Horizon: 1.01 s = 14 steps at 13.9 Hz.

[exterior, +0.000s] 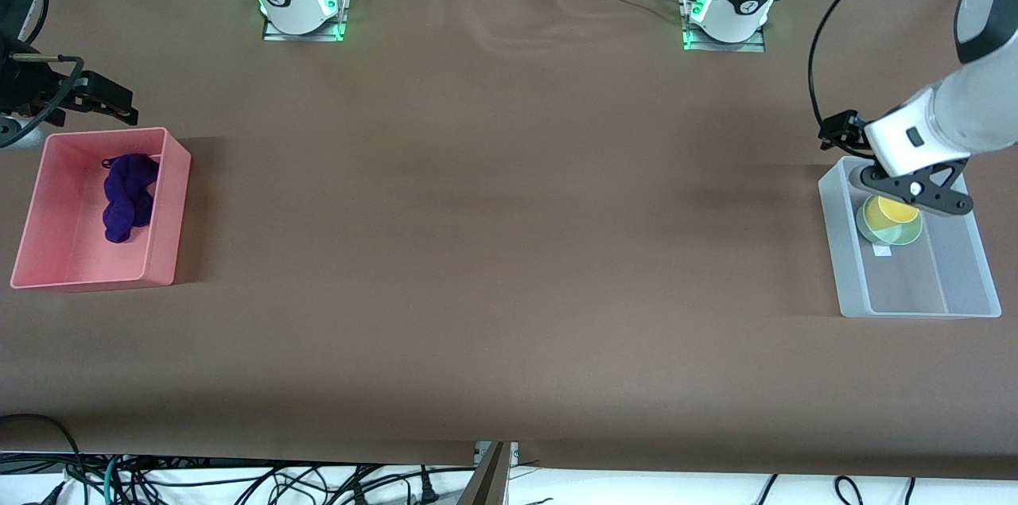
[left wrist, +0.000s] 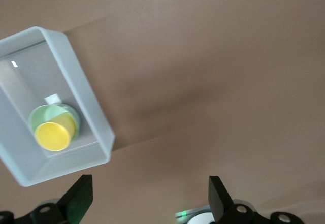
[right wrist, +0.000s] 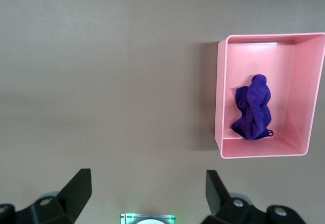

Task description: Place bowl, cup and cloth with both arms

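The pale green bowl [exterior: 900,235] sits in a pale blue plastic bin [exterior: 843,250] at the left arm's end of the table. The yellow cup [exterior: 892,209] stands inside the bowl. My left gripper [exterior: 915,195] is open and empty, raised over that bin. The left wrist view shows the cup [left wrist: 53,135], the bowl [left wrist: 44,115] and the bin [left wrist: 86,92] beside the open gripper [left wrist: 150,196]. The purple cloth [exterior: 127,199] lies bunched in a pink bin [exterior: 171,203] at the right arm's end. My right gripper [exterior: 111,101] is open and empty, raised beside that bin. The right wrist view shows the cloth [right wrist: 254,109] and the pink bin [right wrist: 219,97] off to one side of the gripper [right wrist: 147,191].
The brown table [exterior: 509,235] stretches bare between the two bins. Both arm bases [exterior: 302,4] [exterior: 728,12] stand along the edge farthest from the front camera. Cables hang off the nearest edge.
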Motion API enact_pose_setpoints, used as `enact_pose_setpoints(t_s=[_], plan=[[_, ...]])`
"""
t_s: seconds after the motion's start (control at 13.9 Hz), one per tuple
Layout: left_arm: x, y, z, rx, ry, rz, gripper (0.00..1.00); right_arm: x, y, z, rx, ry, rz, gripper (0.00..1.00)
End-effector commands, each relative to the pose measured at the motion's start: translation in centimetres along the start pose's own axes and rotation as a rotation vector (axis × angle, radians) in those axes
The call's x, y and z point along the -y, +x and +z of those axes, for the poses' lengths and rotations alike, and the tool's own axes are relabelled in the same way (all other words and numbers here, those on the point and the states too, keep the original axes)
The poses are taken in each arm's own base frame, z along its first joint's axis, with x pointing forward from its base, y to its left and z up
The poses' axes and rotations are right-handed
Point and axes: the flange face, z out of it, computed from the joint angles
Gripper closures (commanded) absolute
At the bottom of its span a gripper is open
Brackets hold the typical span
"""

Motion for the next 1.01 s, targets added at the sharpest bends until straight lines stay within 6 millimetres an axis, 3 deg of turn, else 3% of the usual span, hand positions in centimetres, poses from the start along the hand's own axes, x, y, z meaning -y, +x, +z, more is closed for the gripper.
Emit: enact_pose_setpoints(t_s=[0.0,0.22,0.65,0.93], plan=[[-0.3,-3.0,0.8,-0.077,-0.002,-0.103,0.00,0.0,0.0,-0.3,-0.007,-0.002,0.015,0.01],[-0.6,-4.1,0.8,-0.152,0.003,-0.129,0.00,-0.1,0.2,-0.2,-0.013,-0.005,0.016,0.01],[-1.6,-3.8,0.4,-0.180,-0.016,-0.259,0.00,-0.1,0.3,-0.2,-0.013,-0.008,0.016,0.01],[-1.2,-3.9,0.3,-0.182,-0.021,-0.269,0.00,-0.2,0.4,-0.2,-0.024,-0.008,0.017,0.01]])
